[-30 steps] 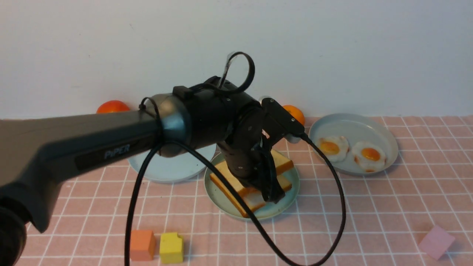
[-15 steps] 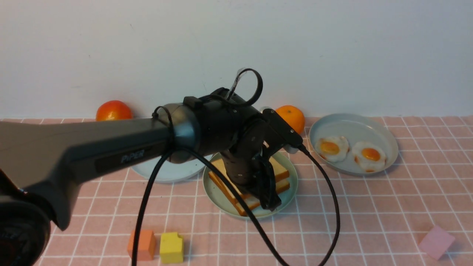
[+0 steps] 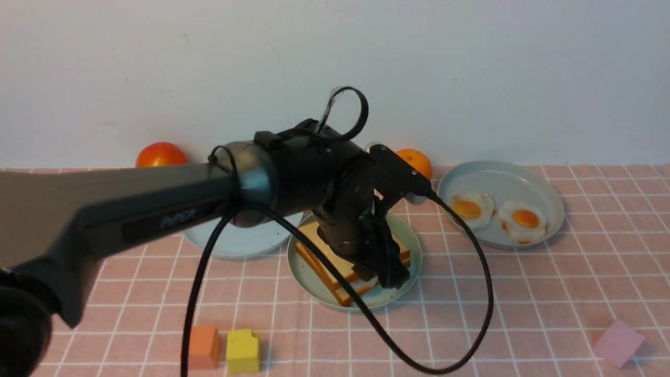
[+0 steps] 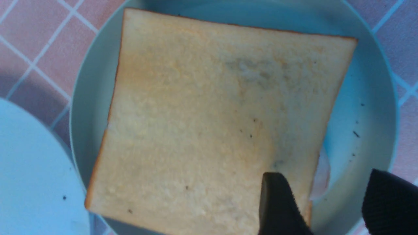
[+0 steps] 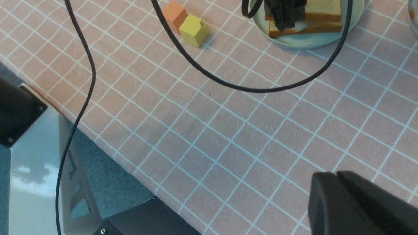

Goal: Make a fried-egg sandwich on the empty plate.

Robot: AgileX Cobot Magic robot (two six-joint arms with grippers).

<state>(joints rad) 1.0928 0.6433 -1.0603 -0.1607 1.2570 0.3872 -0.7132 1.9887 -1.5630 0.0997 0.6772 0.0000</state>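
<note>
The fried-egg sandwich [image 3: 320, 246] lies on the mint-green empty plate [image 3: 302, 275], mid-table in the front view. Its top toast [image 4: 209, 120] lies flat on the lower slice [image 3: 343, 298]. A sliver of egg white [image 4: 322, 176] peeks out at one edge. My left gripper [image 4: 329, 202] hangs just above the sandwich's near right corner, open, one finger over the toast [image 4: 281, 202] and the other over the plate [image 4: 388, 202], holding nothing. My right gripper [image 5: 336, 174] is shut and empty, hovering above the checked cloth near the table's front edge.
A grey-blue plate [image 3: 500, 180] at the right holds two fried eggs [image 3: 471, 209]. A pale blue plate [image 3: 241, 238] sits left of the sandwich. A tomato [image 3: 159, 155] and an orange [image 3: 416, 159] stand by the wall. Orange [image 3: 204, 346], yellow [image 3: 243, 350] and pink [image 3: 617, 343] blocks lie in front. A black cable [image 3: 471, 324] loops over the cloth.
My left gripper has opened and let go of the top toast, which was tilted and now lies flat on the stack. The left arm dipped, then rose slightly.
</note>
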